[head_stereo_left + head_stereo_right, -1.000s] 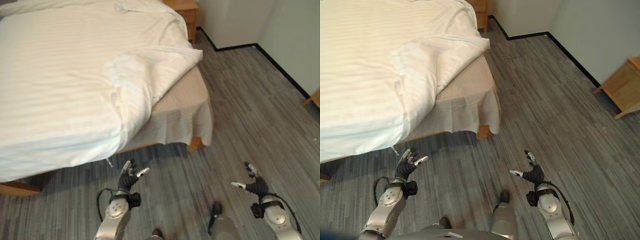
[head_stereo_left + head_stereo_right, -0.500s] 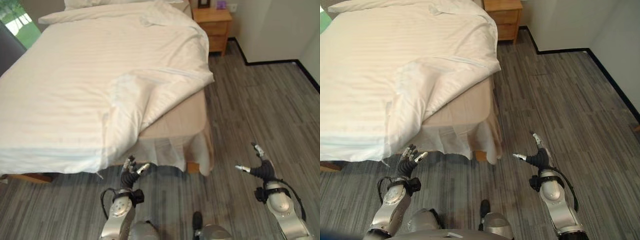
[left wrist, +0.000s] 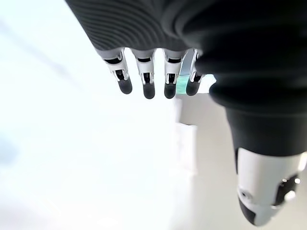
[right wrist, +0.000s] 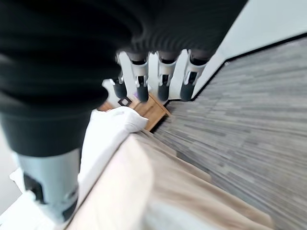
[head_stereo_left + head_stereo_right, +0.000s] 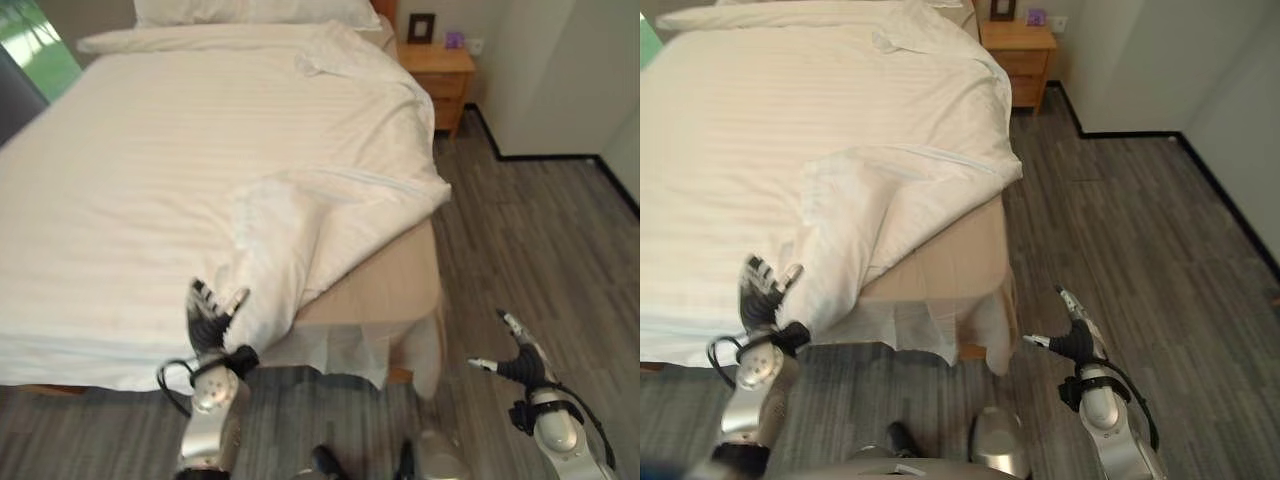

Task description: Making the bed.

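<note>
Beside the folded duvet (image 5: 300, 215) hovers the left robot hand (image 5: 210, 318).

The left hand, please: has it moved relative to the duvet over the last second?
Yes. The left hand has risen from over the floor to the folded-back duvet at the bed's foot edge, fingers open.

Duvet (image 5: 200, 170) – soft matt striped cloth; nightstand (image 5: 437, 78) – smooth wood; floor (image 5: 1140, 230) – streaked grey

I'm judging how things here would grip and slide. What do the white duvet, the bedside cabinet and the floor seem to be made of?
White duvet: soft woven fabric, probably cotton; it shows faint stripes and rumpled folds.
Bedside cabinet: light matte wood or veneer.
Floor: grey streaked planks or carpet tile; the look leaves that open.
</note>
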Controlling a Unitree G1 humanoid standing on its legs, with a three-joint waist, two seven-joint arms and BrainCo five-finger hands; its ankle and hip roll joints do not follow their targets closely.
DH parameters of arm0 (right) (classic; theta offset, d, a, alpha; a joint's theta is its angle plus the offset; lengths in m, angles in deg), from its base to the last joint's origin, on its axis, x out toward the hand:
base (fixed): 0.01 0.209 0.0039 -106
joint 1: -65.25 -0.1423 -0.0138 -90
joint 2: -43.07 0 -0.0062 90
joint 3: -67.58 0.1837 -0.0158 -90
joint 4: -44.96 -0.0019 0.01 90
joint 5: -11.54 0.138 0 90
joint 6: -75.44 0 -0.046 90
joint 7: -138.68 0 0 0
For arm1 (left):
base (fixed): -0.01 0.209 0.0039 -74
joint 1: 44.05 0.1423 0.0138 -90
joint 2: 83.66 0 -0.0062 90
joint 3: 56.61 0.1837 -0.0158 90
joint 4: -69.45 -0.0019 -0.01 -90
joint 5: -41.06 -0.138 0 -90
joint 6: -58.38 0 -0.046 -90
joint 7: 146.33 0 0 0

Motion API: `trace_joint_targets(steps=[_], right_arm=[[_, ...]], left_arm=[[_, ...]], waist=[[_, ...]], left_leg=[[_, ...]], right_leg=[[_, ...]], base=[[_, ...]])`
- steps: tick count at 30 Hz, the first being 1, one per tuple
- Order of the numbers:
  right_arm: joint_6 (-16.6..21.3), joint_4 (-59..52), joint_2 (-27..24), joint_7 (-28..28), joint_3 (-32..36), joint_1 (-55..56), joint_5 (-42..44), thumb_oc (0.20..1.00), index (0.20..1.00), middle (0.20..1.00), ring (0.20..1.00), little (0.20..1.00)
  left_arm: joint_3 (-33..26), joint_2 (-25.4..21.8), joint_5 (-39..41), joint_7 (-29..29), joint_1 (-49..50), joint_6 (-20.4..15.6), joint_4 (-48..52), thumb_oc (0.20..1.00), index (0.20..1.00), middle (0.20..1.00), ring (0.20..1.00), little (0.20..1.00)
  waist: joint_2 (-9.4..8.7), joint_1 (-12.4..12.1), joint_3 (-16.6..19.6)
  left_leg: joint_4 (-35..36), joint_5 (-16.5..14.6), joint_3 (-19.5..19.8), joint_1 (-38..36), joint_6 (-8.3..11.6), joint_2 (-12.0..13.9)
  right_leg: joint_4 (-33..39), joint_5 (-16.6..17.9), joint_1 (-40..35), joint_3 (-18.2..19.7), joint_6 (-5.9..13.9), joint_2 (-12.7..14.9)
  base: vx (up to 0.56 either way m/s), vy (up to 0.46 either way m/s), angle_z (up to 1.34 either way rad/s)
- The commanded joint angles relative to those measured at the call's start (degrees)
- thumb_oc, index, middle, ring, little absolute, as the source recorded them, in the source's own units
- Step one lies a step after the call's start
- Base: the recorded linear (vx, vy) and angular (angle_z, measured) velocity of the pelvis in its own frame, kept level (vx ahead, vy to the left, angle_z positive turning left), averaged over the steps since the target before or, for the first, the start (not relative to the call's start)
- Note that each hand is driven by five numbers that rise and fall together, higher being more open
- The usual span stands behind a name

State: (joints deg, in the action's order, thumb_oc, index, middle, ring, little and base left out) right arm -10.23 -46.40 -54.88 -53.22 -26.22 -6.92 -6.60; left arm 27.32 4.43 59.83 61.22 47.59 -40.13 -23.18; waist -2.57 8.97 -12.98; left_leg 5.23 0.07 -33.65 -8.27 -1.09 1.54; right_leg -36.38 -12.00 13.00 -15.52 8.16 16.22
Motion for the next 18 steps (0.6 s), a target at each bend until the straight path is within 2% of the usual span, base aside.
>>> trace_joint_targets(steps=[1, 2, 3, 4, 5, 7, 8, 10, 12, 13, 14, 15, 16, 18], right_arm=[[2.75, -0.78, 1.1, -0.17, 2.47, -2.62, 0.3, 1.0, 1.0, 1.0, 1.0, 1.0], [2.75, -0.79, 1.11, -0.16, 2.48, -2.62, 0.3, 1.0, 1.0, 1.0, 1.0, 1.0], [3.25, 1.34, 1.94, 0.33, 0.61, 0.67, 1.03, 1.0, 1.0, 1.0, 1.0, 1.0], [3.29, 1.37, 1.99, 0.29, 0.61, 0.65, 1.03, 1.0, 1.0, 1.0, 1.0, 1.0], [3.39, 1.67, 1.65, 0.49, -0.28, 1.82, 0.64, 1.0, 1.0, 1.0, 1.0, 1.0], [3.89, 1.49, 1.45, 0.04, -0.68, 3.05, 0.95, 1.0, 1.0, 1.0, 1.0, 1.0], [3.89, 1.49, 1.49, 0.04, -0.64, 3.05, 0.94, 1.0, 1.0, 1.0, 1.0, 1.0], [4.28, 1.9, -0.5, 0.25, -1.68, 4.65, 1.25, 1.0, 1.0, 1.0, 1.0, 1.0], [4.58, 1.81, -2.16, 0.83, -1.15, 6.2, 1.76, 1.0, 1.0, 1.0, 1.0, 1.0], [4.75, 1.79, -3.53, 0.88, -0.64, 7.0, 2.07, 1.0, 1.0, 1.0, 1.0, 1.0], [4.75, 1.75, -3.47, 0.89, -0.56, 6.99, 2.1, 1.0, 1.0, 1.0, 1.0, 1.0], [5.4, 2.28, -5.36, 0.74, -0.64, 7.54, 1.63, 1.0, 1.0, 1.0, 1.0, 1.0], [6.02, 1.71, -6.44, 0.52, -0.06, 8.34, 1.51, 1.0, 1.0, 1.0, 1.0, 1.0], [6.99, 1.87, -7.75, 0.74, 0.45, 9.73, 2.39, 1.0, 1.0, 1.0, 1.0, 1.0]], left_arm=[[-4.45, -4.94, -6.14, 2.48, -6.15, -4.96, 4.03, 1.0, 1.0, 1.0, 1.0, 1.0], [-4.44, -4.95, -6.14, 2.49, -6.16, -4.96, 4.02, 1.0, 1.0, 1.0, 1.0, 1.0], [-3.24, -6.85, -11.43, 5.78, -12.39, -3.01, 2.88, 1.0, 1.0, 1.0, 1.0, 1.0], [-3.13, -6.89, -11.54, 5.88, -12.59, -3.02, 2.69, 1.0, 1.0, 1.0, 1.0, 1.0], [-1.7, -8.12, -15.04, 7.15, -15.16, -0.41, -0.12, 1.0, 1.0, 1.0, 1.0, 1.0], [1.49, -10.55, -20.69, 8.76, -20.08, 2.45, -5.38, 1.0, 1.0, 1.0, 1.0, 1.0], [1.56, -10.57, -20.69, 8.79, -20.19, 2.4, -5.48, 1.0, 1.0, 1.0, 1.0, 1.0], [5.94, -14.89, -30.79, 9.92, -27.5, 7.26, -13.43, 1.0, 1.0, 1.0, 1.0, 1.0], [8.53, -17.31, -35.99, 9.38, -31.44, 10.66, -18.52, 1.0, 1.0, 1.0, 1.0, 1.0], [10.74, -20.01, -40.76, 9.52, -34.87, 13.53, -24.02, 1.0, 1.0, 1.0, 1.0, 1.0], [11.0, -19.98, -40.79, 9.63, -35.34, 13.44, -24.49, 1.0, 1.0, 1.0, 1.0, 1.0], [14.41, -22.97, -45.01, 10.11, -39.63, 16.69, -33.73, 1.0, 1.0, 1.0, 1.0, 1.0], [16.95, -25.31, -48.22, 9.49, -41.97, 18.74, -38.49, 1.0, 1.0, 1.0, 1.0, 1.0], [21.35, -28.78, -51.28, 8.92, -46.6, 20.76, -46.6, 1.0, 1.0, 1.0, 1.0, 1.0]], waist=[[1.36, -0.04, -0.25], [1.4, -0.02, -0.28], [0.67, 2.59, 1.35], [0.66, 2.57, 1.32], [0.75, 4.06, 1.58], [0.9, 5.32, 1.67], [0.88, 5.27, 1.64], [1.29, 7.37, 2.21], [2.57, 8.7, 2.24], [3.89, 9.94, 1.99], [3.94, 9.85, 2.03], [5.2, 11.31, 1.82], [5.8, 12.16, 1.63], [6.84, 12.99, 1.11]], left_leg=[[-0.23, 1.44, -0.06, -2.38, 6.32, 6.26], [-0.23, 1.46, -0.02, -2.4, 6.34, 6.32], [-0.23, 0.24, 1.01, -3.37, 7.58, 6.02], [-0.23, 0.23, 1.03, -3.39, 7.6, 6.04], [-0.23, -0.12, 1.2, -3.88, 8.09, 6.11], [-0.23, -0.5, 1.03, -4.87, 8.6, 6.1], [-0.23, -0.5, 1.03, -4.88, 8.6, 6.09], [-0.23, -0.23, 0.33, -5.3, 9.36, 5.86], [-0.23, 0.55, 0.29, -4.56, 9.97, 6.34], [-0.23, 1.53, -0.13, -3.4, 10.62, 7.0], [-0.23, 1.57, -0.12, -3.26, 10.68, 7.07], [-0.23, 2.18, -0.88, -2.27, 11.22, 7.52], [-0.23, 2.69, -1.46, -1.61, 11.6, 7.87], [-0.23, 3.73, -1.84, 0.12, 12.25, 8.52]], right_leg=[[21.78, 11.02, -9.42, 0.76, 2.37, -0.96], [21.96, 11.12, -9.56, 0.68, 2.35, -1.04], [36.3, 13.86, -10.53, 5.16, 2.78, -3.43], [36.84, 14.17, -10.82, 5.09, 2.8, -3.49], [38.98, 15.16, -10.42, 7.34, 3.35, -3.78], [39.48, 16.96, -9.83, 7.88, 4.04, -3.53], [39.48, 16.96, -9.83, 7.88, 4.04, -3.53], [41.17, 18.18, -10.42, 7.76, 4.28, -3.59], [41.38, 17.89, -10.41, 7.39, 4.33, -4.17], [41.38, 17.56, -9.82, 7.47, 4.32, -4.69], [41.38, 17.56, -9.7, 7.45, 4.28, -4.75], [41.38, 17.37, -8.73, 7.93, 4.44, -5.25], [41.38, 17.56, -8.06, 8.18, 4.5, -5.59], [41.38, 18.02, -6.0, 8.63, 4.49, -6.1]], base=[[0.14, -0.064, 0.23], [0.31, -0.155, 0.35], [0.25, -0.118, 0.33], [0.33, -0.153, 0.4], [0.13, -0.063, 0.47], [0.13, -0.083, 0.38], [0.11, -0.092, -0.08], [0.15, -0.148, -0.13], [0.1, -0.141, -0.07], [0.04, -0.102, -0.24], [0.04, -0.119, -0.24], [0.06, -0.104, -0.21], [0.07, -0.141, -0.09], [0.03, -0.131, -0.31]])
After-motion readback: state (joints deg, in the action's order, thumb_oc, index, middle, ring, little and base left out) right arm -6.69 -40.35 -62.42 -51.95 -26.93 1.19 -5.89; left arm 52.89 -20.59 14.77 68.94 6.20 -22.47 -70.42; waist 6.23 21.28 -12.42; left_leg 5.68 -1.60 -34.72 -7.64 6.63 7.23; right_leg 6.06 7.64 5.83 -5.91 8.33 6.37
